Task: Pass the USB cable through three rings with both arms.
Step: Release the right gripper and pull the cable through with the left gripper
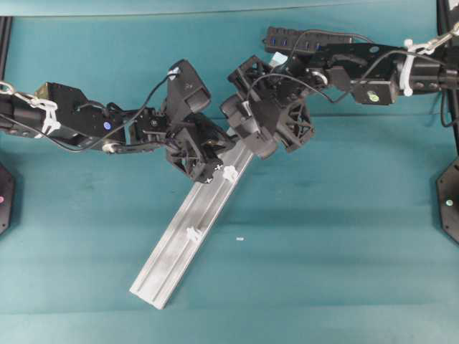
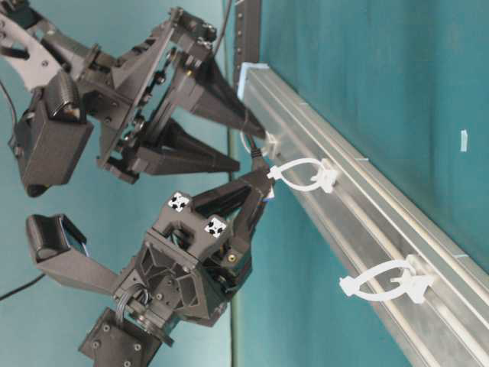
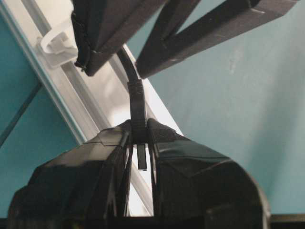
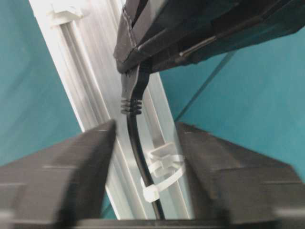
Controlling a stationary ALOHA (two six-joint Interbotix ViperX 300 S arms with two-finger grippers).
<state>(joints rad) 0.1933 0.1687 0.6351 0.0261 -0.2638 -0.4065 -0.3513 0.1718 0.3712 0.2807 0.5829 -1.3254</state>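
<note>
Your left hand (image 3: 139, 126) is pressed together on the long thin black USB cable (image 3: 137, 102). It pinches right at the slim plug end, and the moulded strain relief sticks out just past the fingertips.

Your right hand (image 4: 145, 126) is spread, one finger either side of the cord. It grips nothing; the wrist view shows clear gaps on both sides.

Both hands sit tip to tip over the upper end of the long silver aluminium rail (image 1: 179, 251). The rail runs diagonally from mid-bench toward the near left corner of the teal bench (image 1: 323, 251).

Two of the whitish translucent plastic loop rings show open on the rail: one just below the hands (image 1: 230, 173), one halfway down (image 1: 192, 233). The third is under the hands in the overhead view. The right wrist view shows the cord running past a loop (image 4: 162, 167), but I can't tell if it's actually through it.

Handling, as I judge it:
- The cord is light and floppy, so it'll sag or buckle if you push it. Pull it instead.
- The jacket looks smooth, so it may slip in a loose pinch.
- The plug and strain relief are the only stiff part. Take hold there, or on the cord just behind the ribbing, and keep the free length short.
- The loops look thin and springy. Don't snag one sideways.
</note>
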